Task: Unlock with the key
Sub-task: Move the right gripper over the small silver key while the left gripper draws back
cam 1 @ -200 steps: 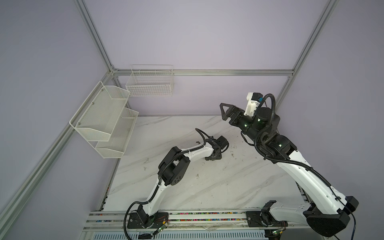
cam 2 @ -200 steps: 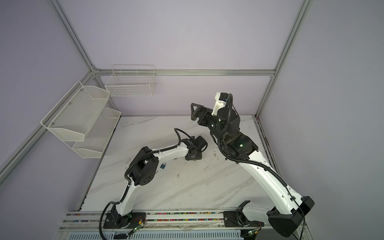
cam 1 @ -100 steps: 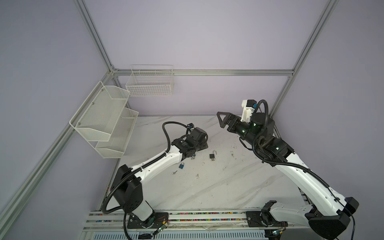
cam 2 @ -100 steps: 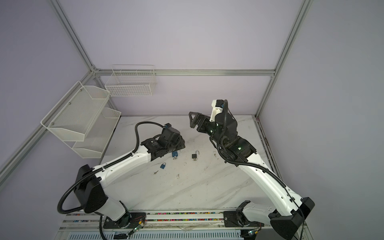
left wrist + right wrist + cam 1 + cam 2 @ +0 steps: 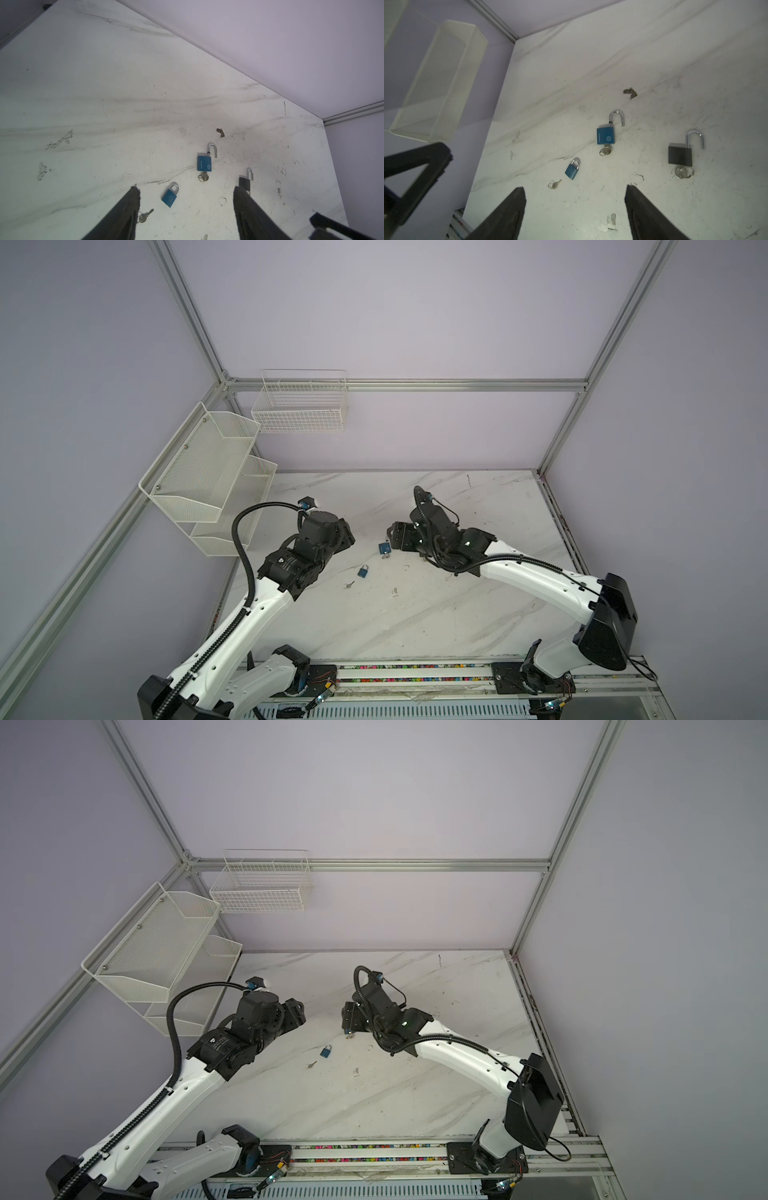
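both the left gripper and right gripper had jaws spread wide, holding nothing. in a top view the shut small blue padlock lay on the surface, a loose key just beside it at eight o'clock.

Robot lab cell. Aluminium frame, plain lilac panels, marble-look tabletop, wall-hung wire basket; left arm and right arm mounted on front rail.

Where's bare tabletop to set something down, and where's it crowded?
Free: the front table strip between the small blue padlock and the front rail; the back strip along the rear wall. Crowded: mid-table, where the open blue padlock, black padlock and loose key cluster.
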